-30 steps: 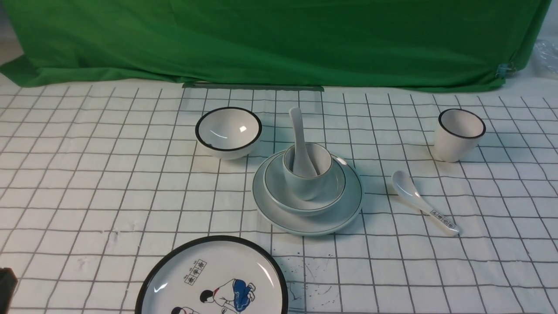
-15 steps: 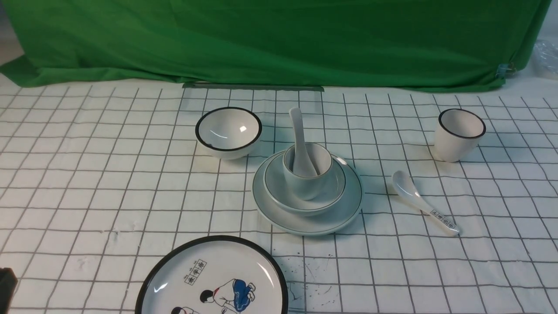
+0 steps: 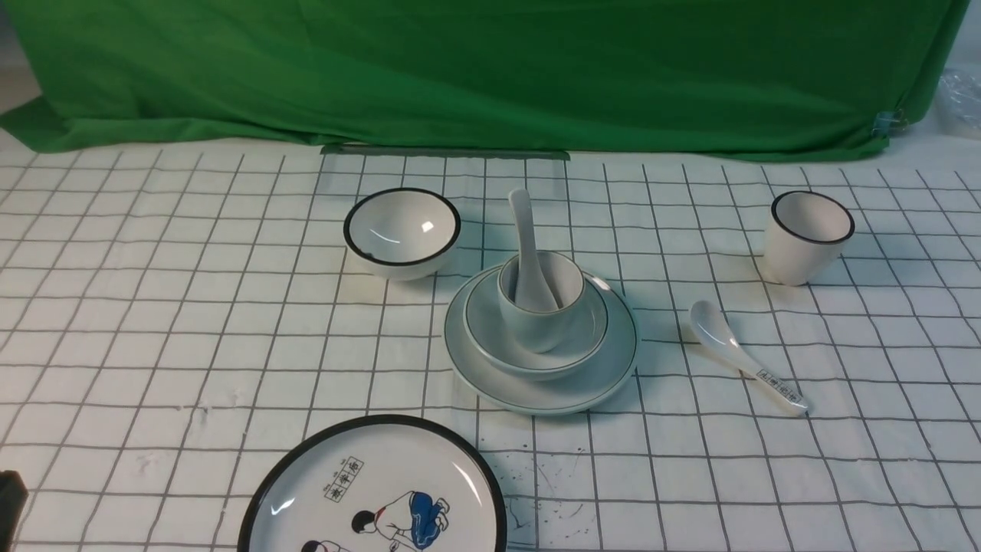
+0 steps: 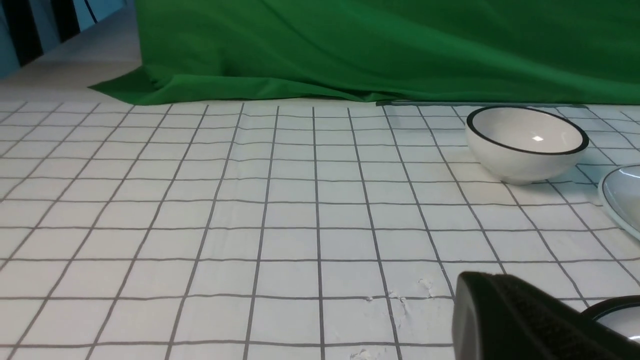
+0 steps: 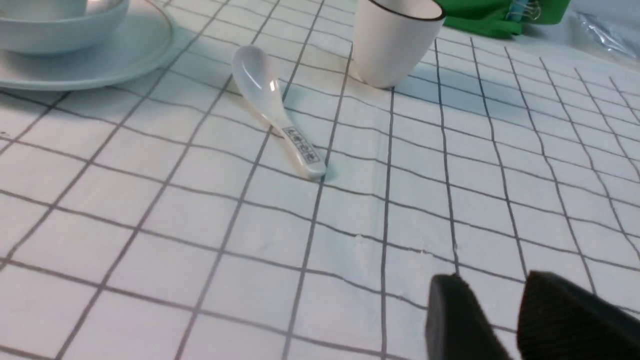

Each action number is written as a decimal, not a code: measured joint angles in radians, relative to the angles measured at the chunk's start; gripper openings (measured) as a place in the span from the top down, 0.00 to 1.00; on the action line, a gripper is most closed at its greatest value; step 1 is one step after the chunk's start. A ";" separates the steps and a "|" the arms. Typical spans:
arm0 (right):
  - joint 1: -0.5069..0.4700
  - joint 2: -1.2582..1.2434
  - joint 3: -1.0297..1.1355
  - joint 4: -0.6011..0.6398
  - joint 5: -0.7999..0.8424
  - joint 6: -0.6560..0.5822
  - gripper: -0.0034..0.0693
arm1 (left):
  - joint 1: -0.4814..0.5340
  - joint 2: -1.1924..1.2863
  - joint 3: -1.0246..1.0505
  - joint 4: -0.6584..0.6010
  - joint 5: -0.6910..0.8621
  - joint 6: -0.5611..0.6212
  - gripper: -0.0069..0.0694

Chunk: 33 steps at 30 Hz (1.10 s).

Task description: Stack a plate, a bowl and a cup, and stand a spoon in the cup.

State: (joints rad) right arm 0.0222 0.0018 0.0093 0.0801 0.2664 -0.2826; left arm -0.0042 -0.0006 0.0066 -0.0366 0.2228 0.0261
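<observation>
In the front view the pale plate (image 3: 552,395) lies at the table's middle. The shallow bowl (image 3: 592,337) sits on it, and the squat cup (image 3: 536,326) stands in the bowl. The plain white spoon (image 3: 524,230) stands in the cup, its handle leaning up and back. My left gripper (image 4: 470,295) is shut and empty, well above the cloth at the near left. My right gripper (image 5: 494,283) is open with only cloth between its fingers, at the near right. Both are well apart from the stack.
A black-rimmed bowl (image 3: 401,230) sits behind and left of the stack, and a taller black-rimmed cup (image 3: 808,236) at the far right. A labelled spoon (image 3: 743,356) lies right of the plate. A cartoon plate (image 3: 375,491) lies at the front edge. Green cloth hangs behind.
</observation>
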 joint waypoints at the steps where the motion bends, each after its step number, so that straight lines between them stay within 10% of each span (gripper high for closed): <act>1: 0.000 0.000 0.000 0.000 0.000 0.009 0.63 | 0.000 0.000 0.000 0.000 0.000 0.000 0.90; 33: 0.000 0.000 0.000 0.000 0.003 0.030 0.63 | 0.000 0.000 0.000 0.002 0.001 0.000 0.90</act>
State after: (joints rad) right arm 0.0222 0.0014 0.0093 0.0801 0.2693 -0.2524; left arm -0.0042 -0.0006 0.0066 -0.0343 0.2238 0.0261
